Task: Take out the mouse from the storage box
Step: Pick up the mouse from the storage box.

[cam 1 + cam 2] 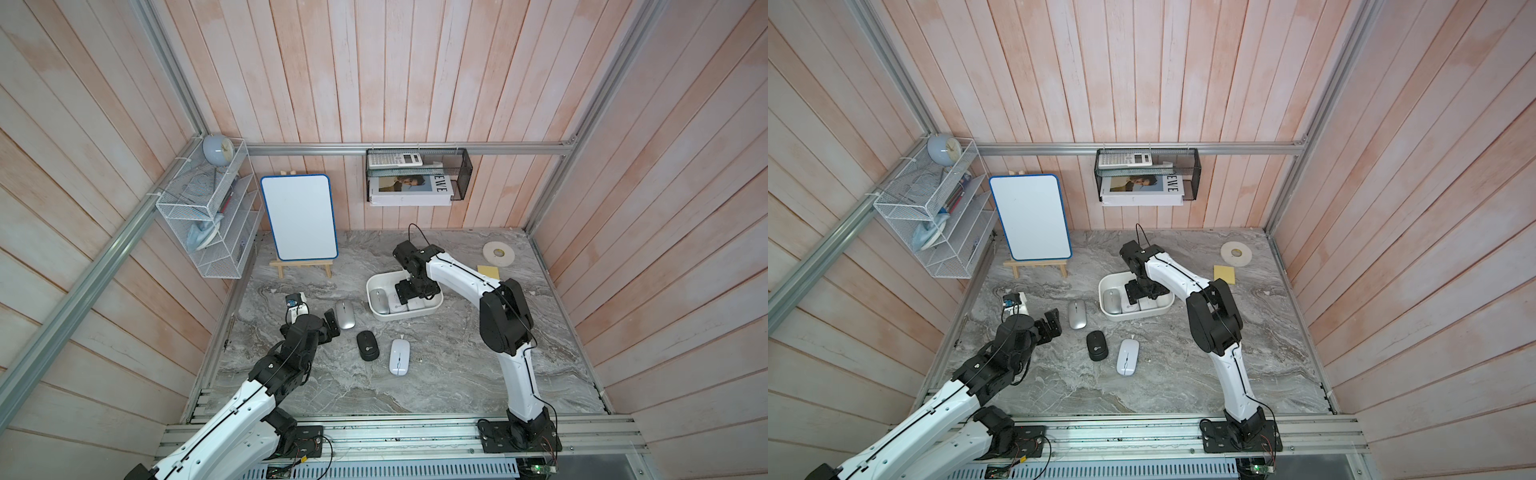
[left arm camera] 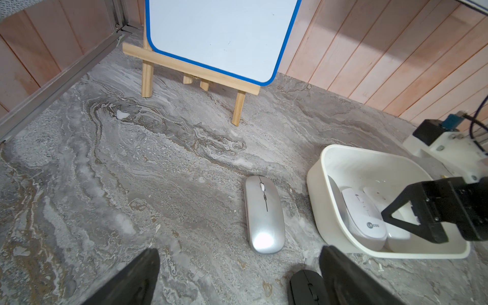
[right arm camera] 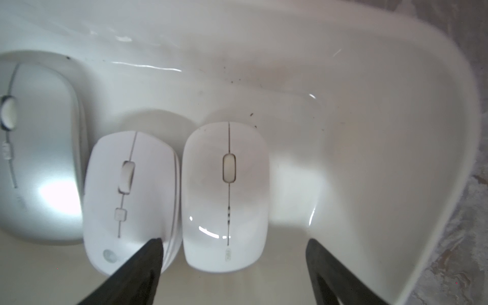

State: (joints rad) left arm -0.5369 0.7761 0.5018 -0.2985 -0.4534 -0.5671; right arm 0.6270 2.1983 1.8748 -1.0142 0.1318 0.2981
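The white storage box [image 1: 398, 318] [image 1: 1133, 316] stands mid-table, right of centre. In the right wrist view a silver mouse [image 3: 39, 158], a matte white mouse [image 3: 129, 198] and a glossy white mouse [image 3: 227, 195] lie side by side in it. My right gripper [image 3: 233, 243] [image 1: 409, 291] reaches down into the box, open, its fingers either side of the glossy white mouse's rear end without touching it. One finger overlaps the matte mouse. My left gripper [image 2: 240, 252] [image 1: 332, 322] is open and empty, well above the table left of the box.
On the table lie a silver mouse [image 1: 345, 314] [image 2: 264, 214], a black mouse [image 1: 367, 345] and a white mouse [image 1: 399, 356]. A whiteboard on an easel [image 1: 299, 216] stands at the back left. A tape roll [image 1: 498, 252] and a yellow pad [image 1: 489, 272] lie back right.
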